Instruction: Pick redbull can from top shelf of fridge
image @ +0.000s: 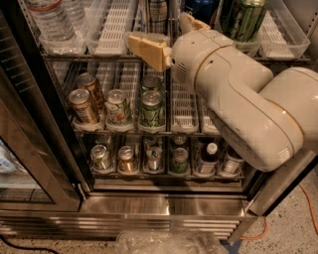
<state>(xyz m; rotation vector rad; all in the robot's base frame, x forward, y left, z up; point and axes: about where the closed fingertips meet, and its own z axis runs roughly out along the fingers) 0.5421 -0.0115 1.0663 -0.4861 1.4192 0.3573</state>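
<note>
I'm looking down into the open fridge (164,206), its glass door (30,134) swung out to the left. On the top shelf (89,57) the clear bin (59,47) at the far left holds water bottles (49,20). The lane to its right shows only its white slotted floor. Next comes the lane with the redbull can (158,10), then a blue can (201,5), then a wide green can (241,17) in its own bin. The end bin (285,37) on the right shows a bare floor.

The middle rack (186,106) carries five cans in the three left lanes: two coppery ones (82,106), one pale green (117,106) and two darker green (150,106). The bottom rack (164,176) has a can in most lanes and a dark bottle (210,153) with a white cap.

The redbull can stands upright near the middle of the top shelf, long axis vertical. Its upper part runs out of view, so I cannot see its top.

The gripper (159,29) is at the front edge of the top shelf, just in front of that can. Its jaws are spread: one tan finger (146,49) lies left of and below the can, the other (191,22) to its right. I cannot tell whether either finger touches the can. The white arm (248,99) covers the right side of the racks.
</note>
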